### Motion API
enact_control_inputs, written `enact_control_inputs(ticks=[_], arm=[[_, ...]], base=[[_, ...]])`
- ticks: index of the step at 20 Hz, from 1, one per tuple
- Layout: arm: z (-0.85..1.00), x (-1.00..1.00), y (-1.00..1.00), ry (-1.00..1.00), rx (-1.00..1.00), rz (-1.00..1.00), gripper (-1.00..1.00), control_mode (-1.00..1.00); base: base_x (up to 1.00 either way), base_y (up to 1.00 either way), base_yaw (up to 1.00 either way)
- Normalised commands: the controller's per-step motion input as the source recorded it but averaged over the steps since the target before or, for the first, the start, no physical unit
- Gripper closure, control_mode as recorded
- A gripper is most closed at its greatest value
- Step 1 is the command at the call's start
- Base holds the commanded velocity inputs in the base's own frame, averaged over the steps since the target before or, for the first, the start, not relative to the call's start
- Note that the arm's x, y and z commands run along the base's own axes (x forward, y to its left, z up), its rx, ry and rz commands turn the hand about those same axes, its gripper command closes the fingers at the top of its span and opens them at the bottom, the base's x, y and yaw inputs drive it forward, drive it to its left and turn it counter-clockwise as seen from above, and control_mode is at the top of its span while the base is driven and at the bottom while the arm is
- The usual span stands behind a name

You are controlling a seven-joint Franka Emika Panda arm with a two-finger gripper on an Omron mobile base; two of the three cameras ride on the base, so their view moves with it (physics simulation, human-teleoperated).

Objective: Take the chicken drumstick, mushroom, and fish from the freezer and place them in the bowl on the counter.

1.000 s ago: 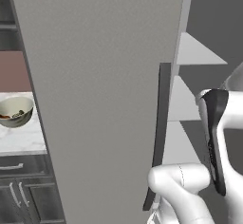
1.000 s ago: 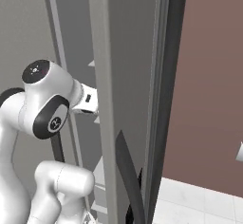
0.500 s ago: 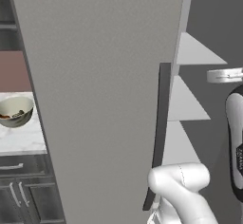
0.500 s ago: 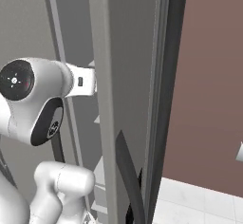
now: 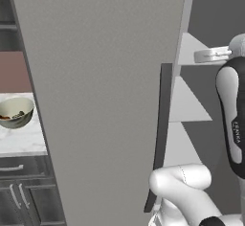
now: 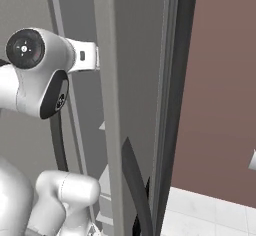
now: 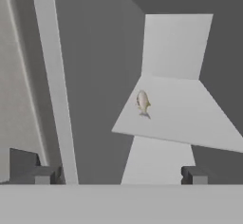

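Fish (image 7: 143,103) is what we have left to fetch, as far as we can judge: it lies alone on a white shelf (image 7: 190,118) inside the freezer (image 5: 110,100), near that shelf's front left edge in the hand view, with bare shelf around it and nothing touching it. We see no drumstick or mushroom on the shelves in that view. The freezer door stands open, the flat grey face of the closed door beside it taking up most of the left base view and that closed door's dark strip handle (image 5: 160,139) running down its edge. Over on the counter (image 5: 21,141), well apart from the freezer, the bowl (image 5: 16,113) sits upright, and we can make out something dark and reddish lying inside it; it is too small for us to say which items those are, though we take it that the earlier fetches are done. Our gripper (image 7: 114,174) points into the freezer with its two fingertips spread wide and nothing between them, still short of the fish. What remains, then, is to reach the shelf, take the fish and carry it to the bowl.
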Motion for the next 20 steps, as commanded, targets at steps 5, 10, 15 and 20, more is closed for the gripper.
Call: enact_control_inputs(ticks=[5, 10, 15, 20], arm=[[-0.17, 0.20, 0.05, 0.03, -0.04, 0.02, -1.00, -1.00], [-0.16, 0.57, -0.02, 0.03, -0.02, 0.00, -1.00, -1.00], [0.00, 0.56, -0.16, 0.02, 0.00, 0.00, -1.00, -1.00], [-0.06, 0.55, -0.14, 0.04, 0.00, 0.00, -1.00, -1.00]], base=[[0.00, 0.00, 0.00], [0.00, 0.00, 0.00], [0.00, 0.00, 0.00], [0.00, 0.00, 0.00]])
